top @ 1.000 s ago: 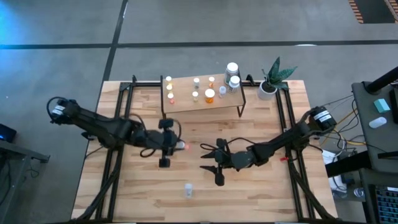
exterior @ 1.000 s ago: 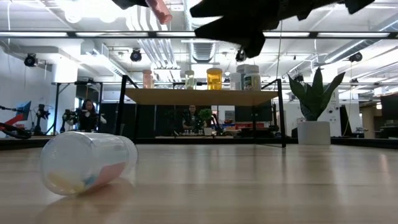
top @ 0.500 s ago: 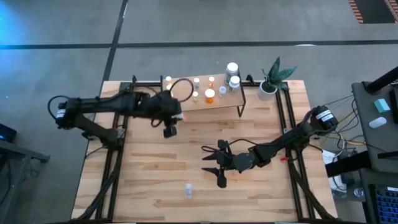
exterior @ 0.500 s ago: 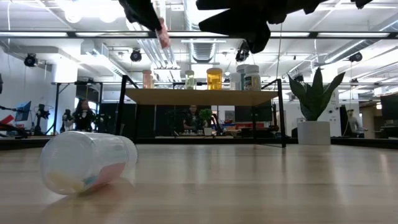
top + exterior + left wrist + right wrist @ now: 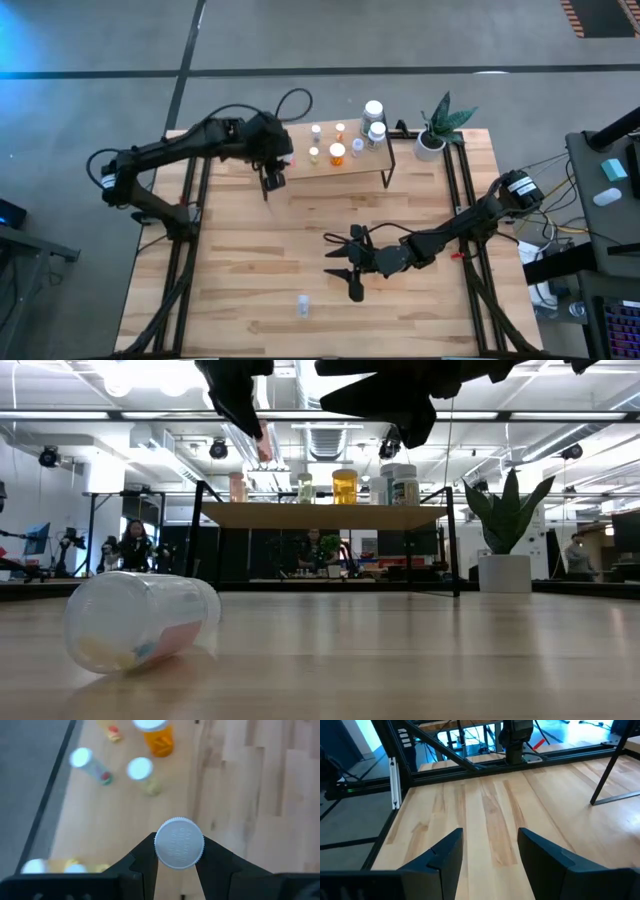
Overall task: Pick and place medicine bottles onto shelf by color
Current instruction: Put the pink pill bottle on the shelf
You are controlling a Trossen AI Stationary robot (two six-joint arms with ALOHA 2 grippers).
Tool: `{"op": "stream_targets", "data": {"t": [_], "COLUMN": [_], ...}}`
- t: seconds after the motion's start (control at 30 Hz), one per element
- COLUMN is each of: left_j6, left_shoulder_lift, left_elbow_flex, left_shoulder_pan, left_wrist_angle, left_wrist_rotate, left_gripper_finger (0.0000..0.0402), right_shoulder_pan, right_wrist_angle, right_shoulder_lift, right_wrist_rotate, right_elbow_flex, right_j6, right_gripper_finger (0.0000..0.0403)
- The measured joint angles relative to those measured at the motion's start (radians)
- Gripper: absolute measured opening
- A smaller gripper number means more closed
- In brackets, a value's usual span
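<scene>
Where left jaws meet, bottle [image 5: 179, 843] clamped.

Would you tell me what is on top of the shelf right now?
The shelf carries several small bottles, plus two bigger white-capped ones. The left gripper, holding a bottle, covers its left end.

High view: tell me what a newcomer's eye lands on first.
The left gripper, shut on a white-capped bottle, hangs over the left end of the shelf, where other bottles stand. The right gripper waits open over mid-table. One clear bottle lies alone on its side near the table's front edge.
</scene>
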State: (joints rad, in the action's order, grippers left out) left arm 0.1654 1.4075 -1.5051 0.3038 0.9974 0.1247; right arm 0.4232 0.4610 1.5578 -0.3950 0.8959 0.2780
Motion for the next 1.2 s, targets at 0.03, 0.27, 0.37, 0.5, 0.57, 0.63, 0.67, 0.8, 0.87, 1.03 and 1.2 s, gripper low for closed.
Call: {"op": "stream_targets", "data": {"t": [0.03, 0.27, 0.37, 0.5, 0.57, 0.63, 0.67, 0.8, 0.87, 1.03, 1.2], "left_j6": [0.006, 0.103, 0.132, 0.139, 0.143, 0.159, 0.165, 0.201, 0.221, 0.253, 0.269], "left_shoulder_lift": [0.004, 0.051, 0.087, 0.154, 0.188, 0.219, 0.233, 0.281, 0.302, 0.337, 0.347], "left_elbow_flex": [-0.010, -0.079, -0.128, -0.207, -0.240, -0.268, -0.279, -0.316, -0.337, -0.354, -0.354], "left_shoulder_pan": [0.017, 0.116, 0.156, 0.203, 0.215, 0.222, 0.224, 0.229, 0.232, 0.242, 0.280], "left_wrist_angle": [0.006, 0.040, 0.056, 0.106, 0.137, 0.169, 0.180, 0.183, 0.177, 0.136, 0.099], "left_wrist_rotate": [-0.001, -0.051, -0.055, -0.073, -0.086, -0.088, -0.088, -0.088, -0.088, -0.089, -0.131], "left_gripper_finger": [0.0097, 0.0102, 0.0109, 0.0113, 0.0113, 0.0114, 0.0114, 0.0114, 0.0114, 0.0114, 0.0115], "right_shoulder_pan": [0.000, 0.000, -0.001, -0.005, -0.005, -0.005, -0.005, -0.005, -0.005, -0.005, -0.005], "right_wrist_angle": [0.000, 0.000, 0.001, 0.001, 0.001, 0.001, 0.001, 0.001, 0.001, 0.000, 0.000], "right_shoulder_lift": [0.000, 0.000, 0.000, 0.000, 0.000, 0.000, 0.000, 0.000, 0.000, 0.000, 0.000], "right_wrist_rotate": [-0.001, -0.054, -0.055, -0.059, -0.061, -0.062, -0.062, -0.062, -0.062, -0.072, -0.081], "right_elbow_flex": [0.000, 0.000, 0.000, 0.000, 0.000, 0.000, 0.000, 0.000, 0.000, 0.000, 0.000], "right_j6": [0.001, 0.014, 0.014, 0.013, 0.013, 0.013, 0.013, 0.019, 0.024, 0.037, 0.037], "right_gripper_finger": [0.0178, 0.0178, 0.0178, 0.0178, 0.0178, 0.0178, 0.0178, 0.0178, 0.0178, 0.0178, 0.0178]}}
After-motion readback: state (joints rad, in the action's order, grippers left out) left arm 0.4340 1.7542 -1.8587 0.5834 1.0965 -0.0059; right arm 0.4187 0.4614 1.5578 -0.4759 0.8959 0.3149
